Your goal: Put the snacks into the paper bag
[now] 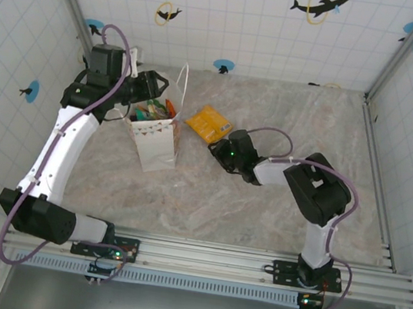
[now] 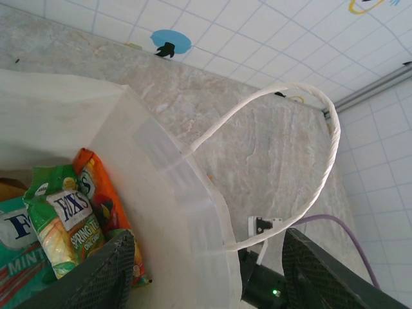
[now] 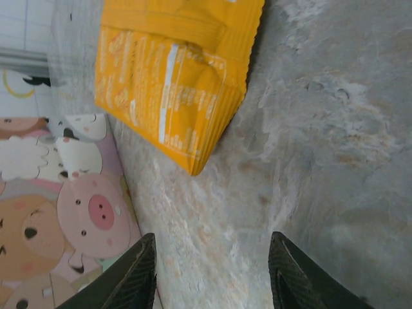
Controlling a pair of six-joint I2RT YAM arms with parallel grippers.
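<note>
Left gripper (image 2: 212, 277): fingers spread, above mouth of paper bag (image 1: 157, 143); pinching nothing.
Bag upright on table (image 1: 261, 202), left of centre, mouth open, loop handle (image 2: 331, 138) arching over outer side.
Inside bag: green packet (image 2: 61, 219), orange packet (image 2: 103, 199) behind it, teal packet (image 2: 16, 251) at edge of left wrist view.
Orange-yellow packet (image 3: 174, 84) flat on table, just right of bag.
Right gripper (image 3: 209, 277): low over bare table, fingers apart, empty; packet just ahead of tips, not touching.
</note>
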